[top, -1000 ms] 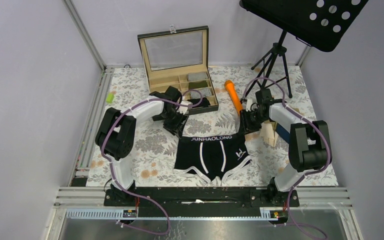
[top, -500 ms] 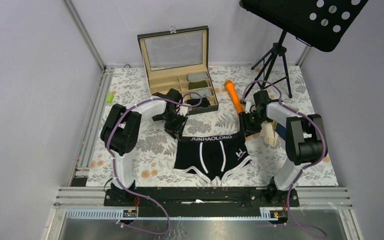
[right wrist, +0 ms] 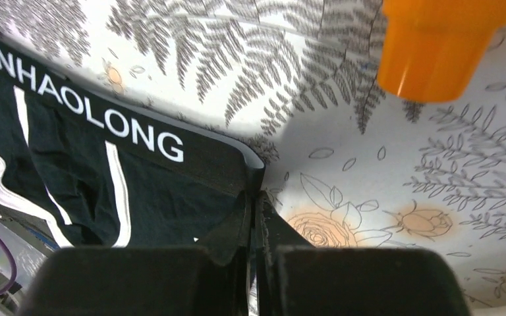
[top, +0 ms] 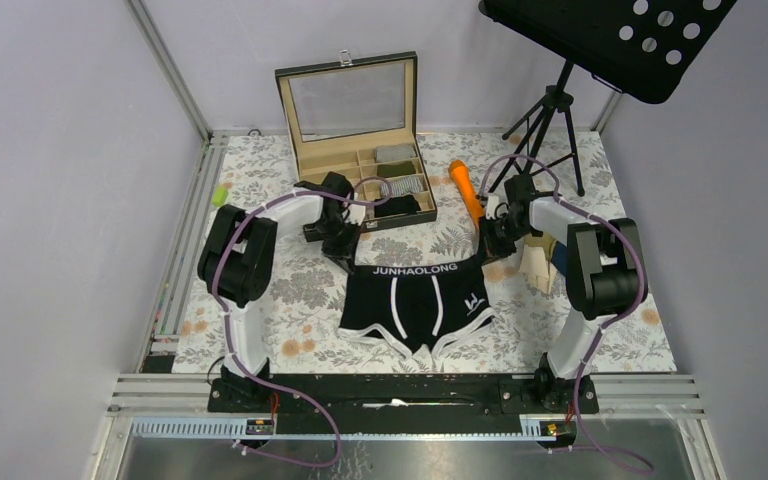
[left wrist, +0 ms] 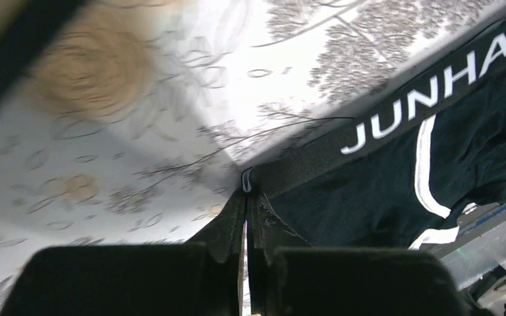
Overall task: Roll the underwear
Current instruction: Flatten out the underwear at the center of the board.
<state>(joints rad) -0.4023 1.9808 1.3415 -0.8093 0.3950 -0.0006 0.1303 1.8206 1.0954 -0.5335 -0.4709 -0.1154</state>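
Dark briefs [top: 415, 305] with white trim are lying flat on the floral table [top: 290, 290], centred between the two arms, with the waistband reading JUNHAOLONG on the far side and the leg openings toward the bases. The left pincer [top: 348, 258] is sitting at the waistband's left corner. In the left wrist view its fingers [left wrist: 227, 227] are pressed together, pinching that corner of the briefs [left wrist: 369, 191] against the table [left wrist: 138, 131]. The right pincer [top: 484, 254] is sitting at the opposite corner. In the right wrist view this pincer [right wrist: 253, 201] is likewise pinching the band end of the briefs [right wrist: 138, 171], with the cloth edge curling up slightly at the grip. The waistband is stretching straight between both grips. An orange stick [top: 465, 192] is lying just beyond the right pincer, and its blunt end [right wrist: 435, 46] is showing close above the grip. A wooden box [top: 360, 150] with its lid raised is standing behind the left pincer, and fabric bundles [top: 400, 186] are filling its right-hand compartments. A music stand [top: 600, 40] is rising at the far right.
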